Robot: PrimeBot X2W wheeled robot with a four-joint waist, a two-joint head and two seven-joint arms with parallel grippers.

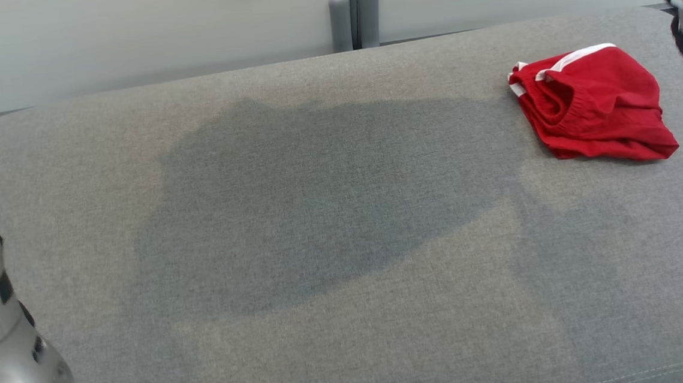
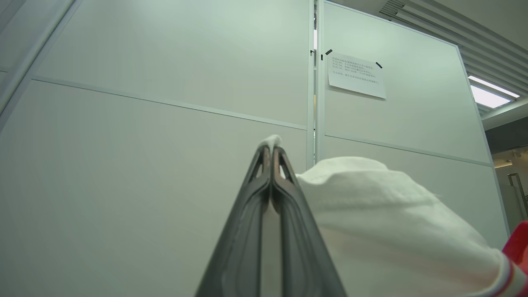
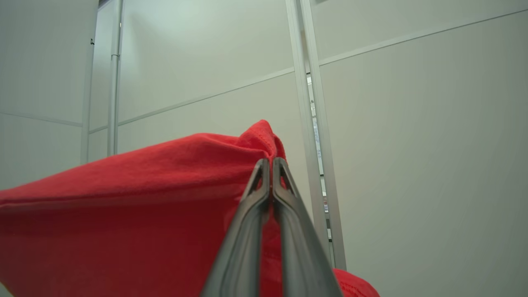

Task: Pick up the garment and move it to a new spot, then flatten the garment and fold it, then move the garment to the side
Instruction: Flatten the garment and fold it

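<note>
Though already picked up, not yet set down on the grey surface (image 1: pixel 320 229). Holding the garment (image 3: pixel 123 198) aloft: pinched tight in the closed left end effector (image 2: pixel 271 145) at a white part, in the closed right end effector (image 3: pixel 271 161) at a red edge. Left to do: placing, flattening, folding, shifting aside. Folded red shorts (image 1: pixel 597 104) far right.

Left gripper (image 2: pixel 271 150) and right gripper (image 3: pixel 271 163) both clamped tight, angled upward.
</note>
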